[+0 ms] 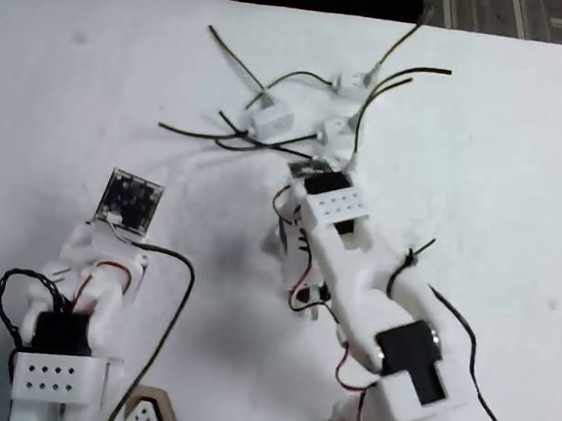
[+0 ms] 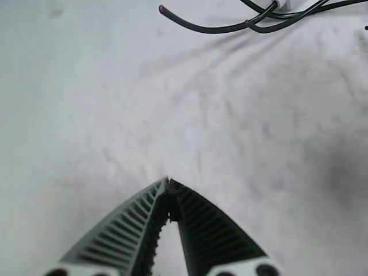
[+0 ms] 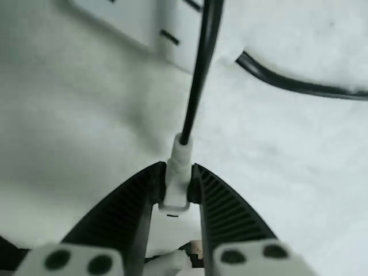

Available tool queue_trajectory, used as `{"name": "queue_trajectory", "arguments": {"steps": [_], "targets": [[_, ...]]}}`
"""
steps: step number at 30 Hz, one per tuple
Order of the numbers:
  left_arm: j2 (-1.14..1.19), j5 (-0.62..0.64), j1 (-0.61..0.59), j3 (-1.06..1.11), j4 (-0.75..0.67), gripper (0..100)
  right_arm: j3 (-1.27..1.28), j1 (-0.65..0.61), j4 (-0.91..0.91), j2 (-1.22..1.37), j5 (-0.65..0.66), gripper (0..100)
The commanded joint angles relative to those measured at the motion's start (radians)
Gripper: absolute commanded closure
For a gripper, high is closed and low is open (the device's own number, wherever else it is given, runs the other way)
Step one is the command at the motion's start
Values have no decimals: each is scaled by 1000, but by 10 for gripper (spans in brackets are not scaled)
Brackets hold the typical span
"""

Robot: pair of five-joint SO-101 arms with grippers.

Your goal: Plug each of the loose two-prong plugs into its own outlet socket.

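My right gripper (image 3: pixel 176 172) is shut on a white two-prong plug (image 3: pixel 177 167), whose black cord (image 3: pixel 198 86) runs away from the fingers. Just beyond it lies a white outlet socket (image 3: pixel 129 20) with a dark slot (image 3: pixel 169 37) on its face; plug and socket are apart. In the high view that arm's wrist (image 1: pixel 330 201) sits at the table's middle, beside a white plug body (image 1: pixel 334 131) and a white outlet block (image 1: pixel 268 119). Another white piece (image 1: pixel 353 80) lies farther back. My left gripper (image 2: pixel 168 184) is shut on nothing, low over bare cloth at the left (image 1: pixel 129 200).
Black cords (image 1: pixel 228 140) sprawl loosely around the white pieces at the back middle, and two of them (image 2: pixel 241 26) cross far ahead of the left gripper. A white cloth (image 1: pixel 506 174) covers the table, with open room on both sides.
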Motion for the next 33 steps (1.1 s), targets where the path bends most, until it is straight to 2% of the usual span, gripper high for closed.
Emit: {"name": "queue_trajectory", "arguments": {"steps": [1,5,8,13,18,22,27,33], "targets": [[-10,3,-4,-5,-2,973,-21,67,22,-77,130,981],[-10,3,-4,-5,-2,973,-21,90,90,-8,288,981],[-10,3,-4,-5,-2,973,-25,87,96,85,336,981],[-10,3,-4,-5,-2,973,-29,81,38,189,348,978],[-10,3,-4,-5,-2,973,-29,18,30,229,348,973],[-10,3,-4,-5,-2,973,-29,-41,31,266,347,906],[-10,3,-4,-5,-2,973,-40,-73,28,334,345,964],[-10,3,-4,-5,-2,973,-124,-73,91,414,345,974]]}}
